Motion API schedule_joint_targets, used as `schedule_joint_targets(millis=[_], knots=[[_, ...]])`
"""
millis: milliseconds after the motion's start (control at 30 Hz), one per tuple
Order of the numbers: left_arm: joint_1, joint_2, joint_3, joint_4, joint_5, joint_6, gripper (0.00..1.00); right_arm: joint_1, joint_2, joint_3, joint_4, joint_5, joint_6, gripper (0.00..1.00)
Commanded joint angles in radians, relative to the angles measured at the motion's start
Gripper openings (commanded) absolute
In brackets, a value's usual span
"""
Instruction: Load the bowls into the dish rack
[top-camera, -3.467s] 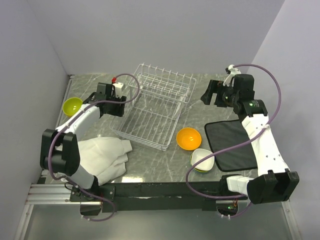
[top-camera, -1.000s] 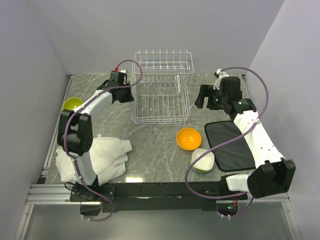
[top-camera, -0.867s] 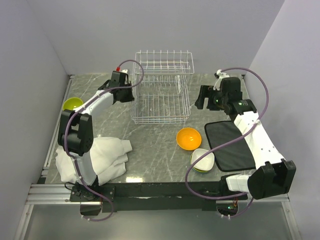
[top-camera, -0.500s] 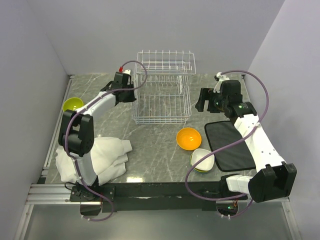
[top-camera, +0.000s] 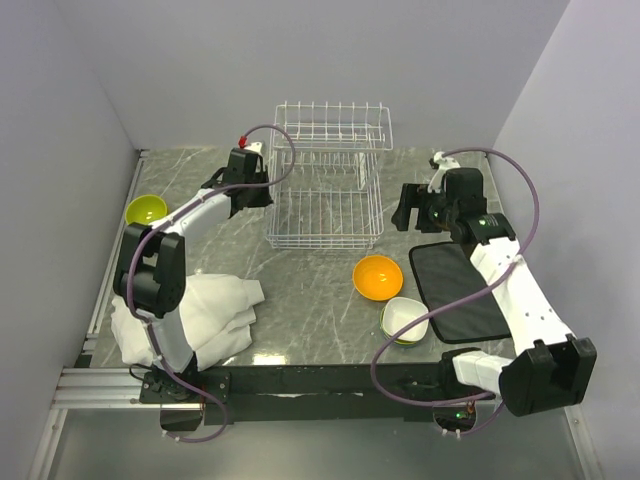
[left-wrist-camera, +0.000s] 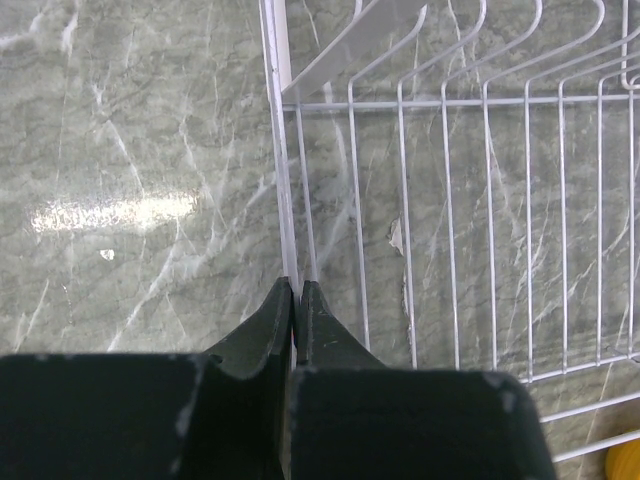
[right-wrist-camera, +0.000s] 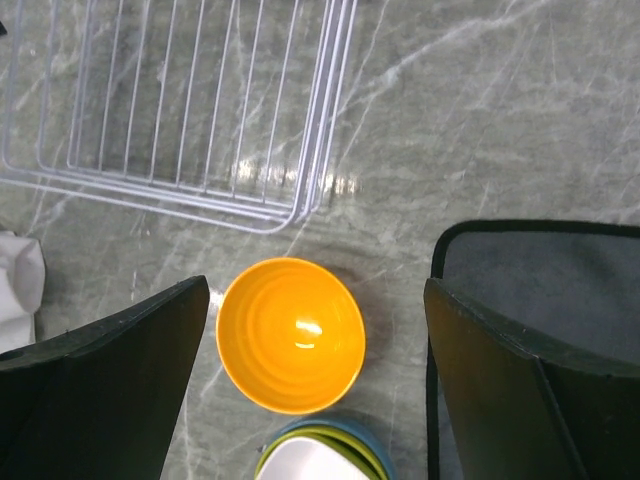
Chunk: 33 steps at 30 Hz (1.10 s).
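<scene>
Since the earliest view, the dish rack (top-camera: 320, 212) has swung from skewed to square and now sits further back on the counter (top-camera: 310, 290). Over the last second it hardly shifts. The right arm has drifted toward the near side, over the bowls.

No bowl is in the rack yet. The left claw (left-wrist-camera: 297, 290) is closed, pinching the wire of the rack's left rim. The right claw (right-wrist-camera: 315, 300) is spread wide, holds nothing and hovers above the orange bowl (top-camera: 377, 277). That bowl sits upright on the counter, just in front of the rack's near right corner. The stacked bowls (top-camera: 405, 320) show a white inside on top with green and blue rims beneath. They sit closer to the arm bases, touching the orange bowl or nearly so; I can't tell which. The black mat (top-camera: 462, 290) lies just beside them. The lime bowl (top-camera: 145, 210) is by the left wall, well apart from the rack. The white cloth (top-camera: 205, 315) lies near the left arm's base.

Judged step: rack placement is about done and the first pickup is starting.

How to do it well:
- **Left claw:** release the wire fully, then back straight off so the rack isn't tugged crooked again.
- **Right claw, grasp:** drop one finger inside the orange bowl's rim and one outside, on the side away from the stack so nothing gets knocked. The smooth plastic probably slips, so close firmly before lifting.
- **Right claw, carry:** lift clear of the rack's front rim before moving over it, and set the bowl down rather than dropping it.
- **Lime bowl:** this one looks like the left arm's job.
</scene>
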Motion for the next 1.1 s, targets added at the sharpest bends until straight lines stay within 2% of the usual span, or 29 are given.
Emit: schedule_joint_targets(millis=[0, 167, 233, 267, 333, 367, 467, 567, 700, 867, 900, 1067], knots=[[-0.035, -0.046, -0.047, -0.041, 0.079, 0.061, 0.01, 0.003, -0.067, -0.064, 0.007, -0.023, -0.035, 0.95], [-0.035, -0.062, -0.058, -0.045, 0.061, 0.067, 0.01, 0.047, -0.121, -0.106, 0.002, -0.013, -0.073, 0.95], [-0.034, -0.060, -0.046, -0.050, 0.050, 0.075, 0.07, 0.061, -0.131, -0.114, 0.004, -0.010, -0.091, 0.95], [-0.034, -0.062, -0.032, -0.060, 0.050, 0.076, 0.20, 0.081, -0.133, -0.115, 0.002, -0.007, -0.108, 0.95], [-0.032, -0.069, -0.016, -0.071, 0.052, 0.085, 0.32, 0.110, -0.142, -0.118, -0.004, 0.003, -0.125, 0.94], [-0.031, -0.088, -0.004, -0.082, 0.052, 0.087, 0.46, 0.125, -0.145, -0.118, -0.010, 0.009, -0.133, 0.94], [-0.019, -0.152, -0.004, -0.113, 0.055, 0.093, 0.61, 0.208, -0.155, -0.127, -0.031, 0.058, -0.169, 0.93], [0.003, -0.245, -0.047, -0.128, 0.059, 0.088, 0.69, 0.314, -0.151, -0.133, -0.047, 0.096, -0.180, 0.91], [0.064, -0.377, -0.122, -0.137, 0.064, 0.064, 0.72, 0.421, -0.093, -0.101, -0.105, 0.131, -0.154, 0.90], [0.152, -0.549, -0.234, -0.131, 0.058, 0.068, 0.72, 0.571, -0.018, -0.095, -0.099, 0.283, -0.157, 0.84], [0.190, -0.575, -0.249, -0.125, 0.058, 0.070, 0.72, 0.588, 0.011, -0.094, -0.101, 0.298, -0.162, 0.80], [0.256, -0.741, -0.349, -0.068, 0.016, 0.119, 0.73, 0.668, 0.092, -0.049, -0.143, 0.348, -0.174, 0.77]])
